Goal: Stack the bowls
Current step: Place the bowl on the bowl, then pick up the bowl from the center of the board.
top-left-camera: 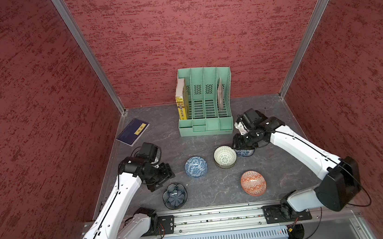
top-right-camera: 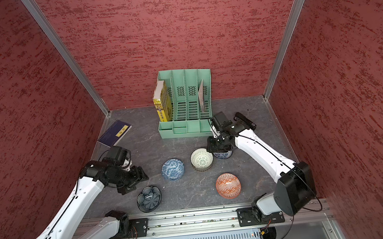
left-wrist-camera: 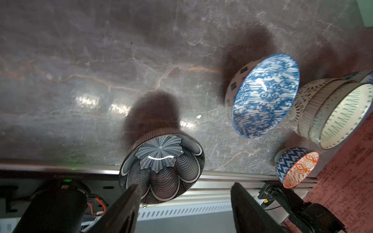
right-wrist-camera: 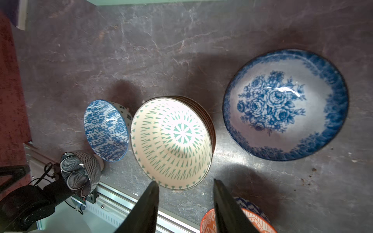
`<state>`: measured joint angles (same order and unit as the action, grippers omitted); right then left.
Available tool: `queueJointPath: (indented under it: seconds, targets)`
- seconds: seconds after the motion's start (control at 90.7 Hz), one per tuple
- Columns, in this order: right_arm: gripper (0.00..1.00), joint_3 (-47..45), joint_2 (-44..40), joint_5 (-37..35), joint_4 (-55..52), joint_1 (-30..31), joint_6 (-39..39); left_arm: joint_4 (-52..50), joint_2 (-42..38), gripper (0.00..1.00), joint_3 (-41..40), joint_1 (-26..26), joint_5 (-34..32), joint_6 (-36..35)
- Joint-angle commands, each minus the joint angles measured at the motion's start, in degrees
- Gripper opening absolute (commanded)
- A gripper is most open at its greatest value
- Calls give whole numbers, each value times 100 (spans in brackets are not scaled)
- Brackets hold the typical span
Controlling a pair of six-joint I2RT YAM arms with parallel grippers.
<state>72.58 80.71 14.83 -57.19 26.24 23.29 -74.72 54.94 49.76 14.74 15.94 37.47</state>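
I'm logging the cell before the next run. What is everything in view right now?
bowl stack: three nested, white-green uppermost, table centre
wave bowl: one, blue-white, left of stack
floral bowl: one, blue-white, right of stack
scalloped bowl: one, dark, front left
diamond bowl: one, orange-white, front right
file organiser: one, mint green, back
yellow book: one, organiser's left slot
thin booklet: one, brownish, organiser's right slot
notebook: one, dark blue, back left
table: one, grey marble
left pincer: one, black, open, empty
right pincer: one, black, open, empty
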Motion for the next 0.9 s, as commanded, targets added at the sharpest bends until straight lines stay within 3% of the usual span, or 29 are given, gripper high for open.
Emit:
queueJointPath:
  seconds: [0.0,0.264,0.353,0.485,0.893]
  targets:
    - [47,213,-164,33,-220,-27,-26,-607,-79,72,-247,24,-201,354]
    - [47,206,-300,124,-269,-32,-151,-574,86,68,-509,490,-703,975]
    - [46,92,-388,164,-216,-25,-162,-384,493,65,-620,827,-996,1185]
    - [45,-7,-478,214,-218,-24,-192,39,992,59,-841,1044,-914,1286]
    - [44,-77,-516,321,-223,-27,-202,507,1182,37,-1017,1076,-858,1252]
